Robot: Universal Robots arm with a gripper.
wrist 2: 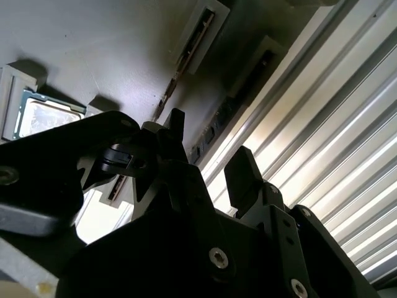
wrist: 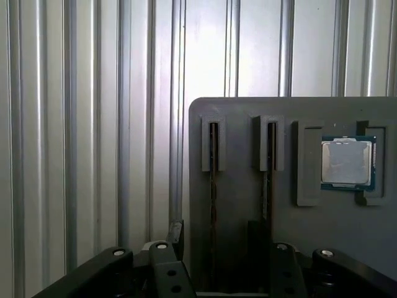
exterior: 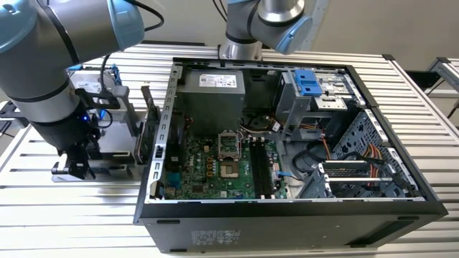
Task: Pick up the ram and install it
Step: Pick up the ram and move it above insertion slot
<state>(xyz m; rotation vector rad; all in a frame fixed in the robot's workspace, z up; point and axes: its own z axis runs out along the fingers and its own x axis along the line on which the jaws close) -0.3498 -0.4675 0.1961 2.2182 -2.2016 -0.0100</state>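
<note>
At the exterior view's lower left, beside an open black desktop computer case (exterior: 287,215): a grey robot arm (exterior: 43,97) with its black two-fingered gripper (exterior: 80,171) low over a grey plastic holder tray (exterior: 115,159) on the ribbed metal table (exterior: 72,231). Well apart from the green motherboard (exterior: 208,172) inside that case.

In the first wrist view, looking down past the gripper (wrist: 217,233) onto the tray (wrist: 310,248). Fingers (wrist: 177,233) spread apart with a clear gap, clamping nothing. Standing edge-on in a long narrow slot of the tray, in line with that gap: the ram (wrist: 213,186), a thin dark circuit-board stick. Cannot tell whether any pad touches it. Just beside it, a second slot (wrist: 269,180) of the same kind, then a silver square processor chip (wrist: 347,162) with a bluish rim, lying flat in its own recess.

In the second wrist view, the gripper (wrist 2: 209,139) seen from low down, fingers (wrist 2: 242,167) parted. Beyond the tips, the ram (wrist 2: 169,92) as a slim brownish edge in its slot. On the same tray (wrist 2: 93,49), the chip (wrist 2: 46,118). Alongside, bright ribs of the table (wrist 2: 322,124).
</note>
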